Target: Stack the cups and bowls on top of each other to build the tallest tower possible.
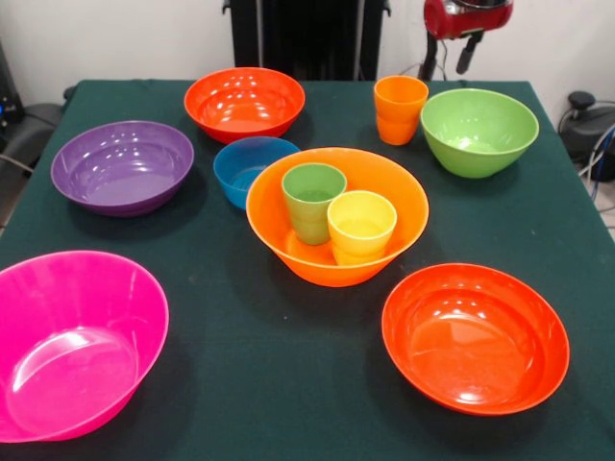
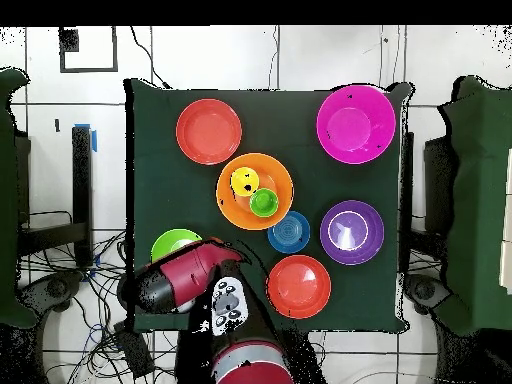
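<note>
At the middle of the dark green table [image 1: 288,384] sits the large light orange bowl [image 1: 404,206], upright, with 2 cups standing inside it: the green cup [image 1: 313,200] toward the rear left of the bowl in the front view and the yellow cup [image 1: 361,226] just beside it, the 2 touching or nearly so. Nothing else is piled on them. The small blue bowl [image 1: 240,165] sits just behind and to the left of the light orange bowl, its rim close against it. The purple bowl [image 1: 123,166] lies further left, and the large pink bowl [image 1: 72,341] is at the near left corner, partly cut by the picture's edge. 1 red-orange bowl [image 1: 244,102] stands toward the far side, and the other red-orange bowl [image 1: 475,337] is at the near right. The orange cup [image 1: 400,109] stands upright on the cloth at the far right, just beside the lime green bowl [image 1: 479,131] but apart from it. The red arm [image 2: 190,278] hangs over the table's far right edge, above the lime green bowl in the overhead view. The red body of the gripper [image 1: 468,50] shows with its dark fingers at the top of the front view, well above the cups, and I cannot tell how it is set; it carries nothing visible.
</note>
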Controlling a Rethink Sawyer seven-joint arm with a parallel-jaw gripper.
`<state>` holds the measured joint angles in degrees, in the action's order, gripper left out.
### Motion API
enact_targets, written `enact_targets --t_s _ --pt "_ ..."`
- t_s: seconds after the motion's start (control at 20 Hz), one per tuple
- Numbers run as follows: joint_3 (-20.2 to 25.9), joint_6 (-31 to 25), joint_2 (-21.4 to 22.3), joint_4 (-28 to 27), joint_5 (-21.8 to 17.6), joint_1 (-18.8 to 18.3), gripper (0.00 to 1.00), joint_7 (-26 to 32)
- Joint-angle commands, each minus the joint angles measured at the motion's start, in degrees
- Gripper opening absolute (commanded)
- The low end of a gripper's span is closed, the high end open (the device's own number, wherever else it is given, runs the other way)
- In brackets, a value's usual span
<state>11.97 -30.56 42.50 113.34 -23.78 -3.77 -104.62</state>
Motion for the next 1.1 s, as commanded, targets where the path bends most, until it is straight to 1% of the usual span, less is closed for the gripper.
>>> enact_targets --t_s 0.05,0.45,0.85,1.1 --pt "4.80 0.38 -2.58 -2.79 -0.84 -2.53 1.00 1.20" --pt "4.71 -1.41 -2.45 -4.23 -2.40 -2.99 1.00 2.57" --pt "4.77 -5.12 -2.62 -7.13 -2.08 -2.31 1.00 3.45" --pt "4.23 -5.09 -2.49 -6.31 -2.42 -2.37 1.00 3.18"
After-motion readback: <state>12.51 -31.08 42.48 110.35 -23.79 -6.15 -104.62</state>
